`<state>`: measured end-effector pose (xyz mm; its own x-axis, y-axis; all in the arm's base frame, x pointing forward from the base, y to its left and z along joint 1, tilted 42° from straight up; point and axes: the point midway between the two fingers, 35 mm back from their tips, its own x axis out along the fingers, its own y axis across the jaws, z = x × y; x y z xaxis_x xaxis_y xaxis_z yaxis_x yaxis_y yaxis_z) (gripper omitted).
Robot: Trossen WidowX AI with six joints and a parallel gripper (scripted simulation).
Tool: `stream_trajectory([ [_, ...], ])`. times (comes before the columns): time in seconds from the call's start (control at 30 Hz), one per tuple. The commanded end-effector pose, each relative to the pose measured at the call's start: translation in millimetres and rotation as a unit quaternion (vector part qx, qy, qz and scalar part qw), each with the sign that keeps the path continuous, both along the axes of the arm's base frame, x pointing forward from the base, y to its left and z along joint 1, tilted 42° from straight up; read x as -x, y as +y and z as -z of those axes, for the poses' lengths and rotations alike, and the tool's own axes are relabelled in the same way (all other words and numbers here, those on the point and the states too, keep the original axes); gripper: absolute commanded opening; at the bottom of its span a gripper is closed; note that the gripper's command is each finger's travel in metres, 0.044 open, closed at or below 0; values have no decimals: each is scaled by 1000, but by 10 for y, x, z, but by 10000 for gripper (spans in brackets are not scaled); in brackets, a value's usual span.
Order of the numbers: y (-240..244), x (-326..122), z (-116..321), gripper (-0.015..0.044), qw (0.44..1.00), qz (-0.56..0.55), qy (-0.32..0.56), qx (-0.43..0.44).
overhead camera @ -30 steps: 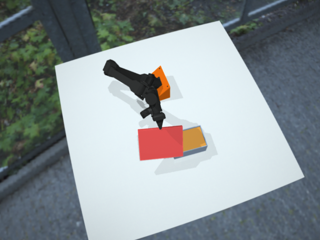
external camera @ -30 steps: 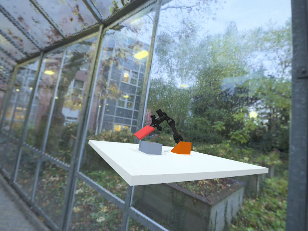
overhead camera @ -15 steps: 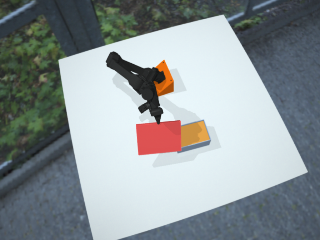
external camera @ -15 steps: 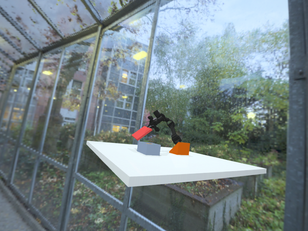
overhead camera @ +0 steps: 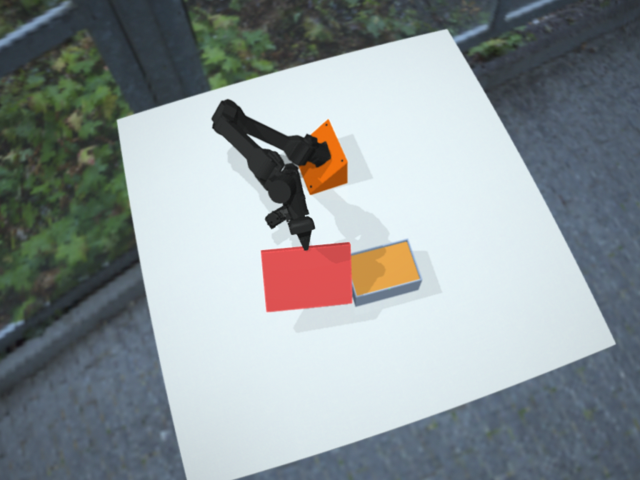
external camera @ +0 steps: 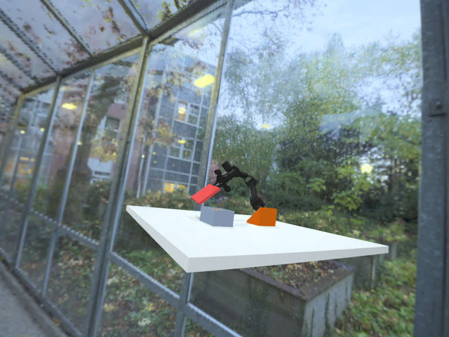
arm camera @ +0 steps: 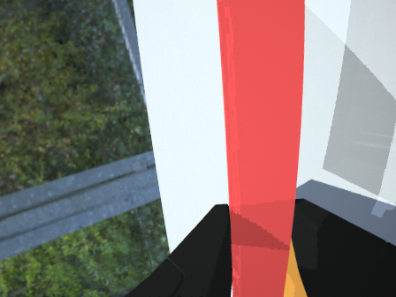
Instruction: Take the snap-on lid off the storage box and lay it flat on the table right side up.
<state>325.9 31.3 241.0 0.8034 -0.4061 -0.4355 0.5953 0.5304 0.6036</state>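
The red lid [overhead camera: 308, 281] [external camera: 205, 194] [arm camera: 267, 110] is off the box and held in the air, tilted, with its far side lower than the side at the fingers. My gripper [overhead camera: 306, 248] [external camera: 214, 185] [arm camera: 260, 215] is shut on the lid's edge, one finger on each side of it. The grey-blue storage box [overhead camera: 388, 293] [external camera: 217, 218] [arm camera: 340, 203] stands open on the table, with an orange inside. In the top view the lid appears left of the box and hides its left end. The lid's underside is hidden in that view.
An orange wedge-shaped block [overhead camera: 336, 173] [external camera: 267, 217] stands on the white table [overhead camera: 413, 387] [external camera: 289, 246] under the arm, as its base, behind the box in the top view. The table's left edge lies beyond the lid in that view.
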Motion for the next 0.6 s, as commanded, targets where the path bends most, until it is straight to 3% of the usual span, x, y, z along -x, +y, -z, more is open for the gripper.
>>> stream_trajectory([
  [0.0,-31,2,-119,0,1000,-6,-8,-4],
  [0.57,-287,38,-345,0,1000,-6,-8,-3],
])
